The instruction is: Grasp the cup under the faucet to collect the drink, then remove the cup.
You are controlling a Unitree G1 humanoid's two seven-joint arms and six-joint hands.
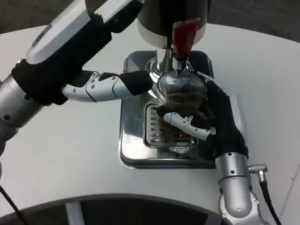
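Note:
A clear ribbed cup (pixel 179 91) stands over the grille of the chrome drip tray (pixel 133 150), right under the faucet with its red tap handle (pixel 183 35). My right hand (pixel 208 119) wraps around the cup from the right, its fingers crossing the cup's front. From the left my left hand (pixel 110 86) reaches in, fingers stretched out, with the dark fingertips high up by the dispenser's body. Whether they touch is unclear. The cup's contents are hard to read; something brownish shows through it.
The dispenser body (pixel 171 18) rises at the back of the tray. Around the tray spreads the white table (pixel 61 154), with its rounded front edge near the bottom. A cable (pixel 267 187) hangs off my right wrist.

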